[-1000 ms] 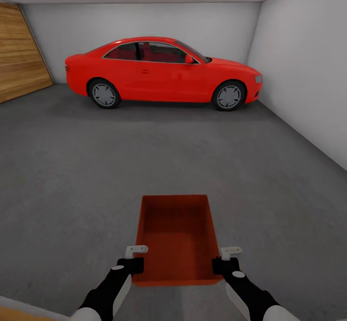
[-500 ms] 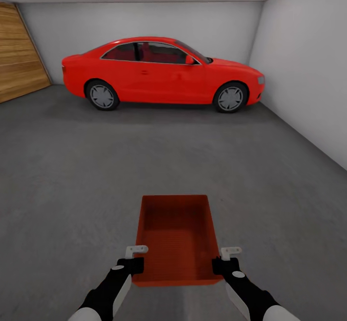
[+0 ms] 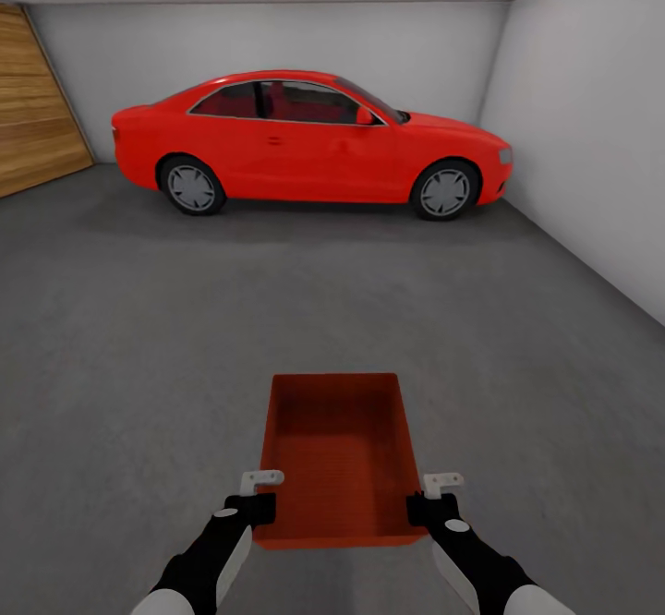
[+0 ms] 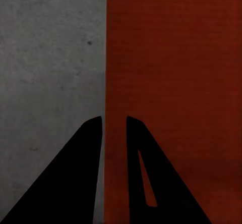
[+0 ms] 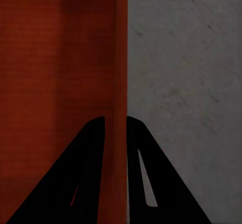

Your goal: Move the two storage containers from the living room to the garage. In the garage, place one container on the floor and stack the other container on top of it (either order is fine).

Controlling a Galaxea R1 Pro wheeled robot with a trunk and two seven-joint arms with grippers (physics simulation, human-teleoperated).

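Observation:
An orange-red storage container [image 3: 337, 453] hangs in front of me over the dark grey garage floor [image 3: 139, 338], carried by both arms. My left gripper [image 3: 263, 507] is shut on its left wall near the close corner. My right gripper [image 3: 420, 507] pinches the right wall at the matching spot. In the left wrist view, the two black fingers [image 4: 85, 173] straddle the container's thin wall [image 4: 107, 57], with the ribbed bottom [image 4: 176, 82] to one side. The right wrist view shows the gripper [image 5: 116, 128] clamped on the wall [image 5: 121, 47], concrete floor [image 5: 186, 98] beyond it.
A red coupe car [image 3: 305, 144] is parked across the far end of the garage. A plain white wall [image 3: 591, 135] runs along the right side. A wood-plank panel [image 3: 32, 107] stands at the far left. Open concrete lies between me and the car.
The whole view has moved slightly forward into the garage; the pale strip at the bottom left corner is gone. The container and both grippers hold the same pose.

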